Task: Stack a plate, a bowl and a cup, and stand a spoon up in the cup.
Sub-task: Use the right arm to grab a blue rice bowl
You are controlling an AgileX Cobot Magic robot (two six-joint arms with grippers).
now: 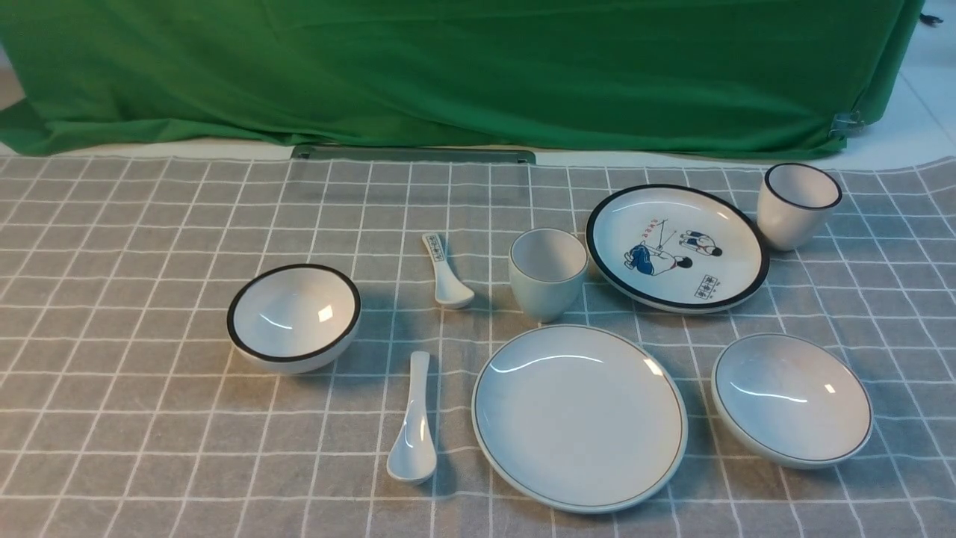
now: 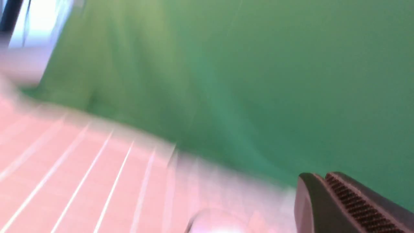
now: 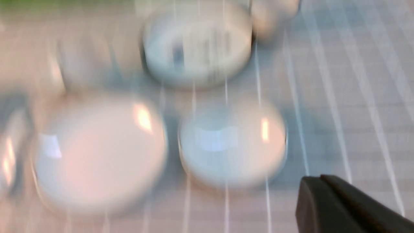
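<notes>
Nothing is stacked yet. All the crockery sits apart on the grey checked tablecloth [image 1: 149, 418], open side up, which I judge leaves each piece free to be lifted and nested.

The plain plate [image 1: 579, 418] lies by the near edge, a little right of the middle. The shallow thin-rimmed bowl [image 1: 792, 400] sits just beside it, toward the near right corner, and the plain handleless cup [image 1: 547, 273] stands just beyond the plate. The larger white spoon [image 1: 413, 426] lies left of the plate, its handle pointing to the far edge.

The lookalikes are set among them, probably as decoys: the black-rimmed bowl [image 1: 293, 317], the small printed spoon [image 1: 446, 273], the cartoon plate [image 1: 677, 246] and the black-rimmed cup [image 1: 798, 205].

Neither arm shows in the front view. The right gripper [image 3: 318, 181] has its jaws pressed together on nothing. Through the blur of its wrist view it hangs above the cloth, with the bowl and plate ahead of it and untouched.

The left gripper [image 2: 318, 181] is likewise closed and empty. It faces the green backdrop [image 2: 258, 81], with no task piece I can identify near it.
</notes>
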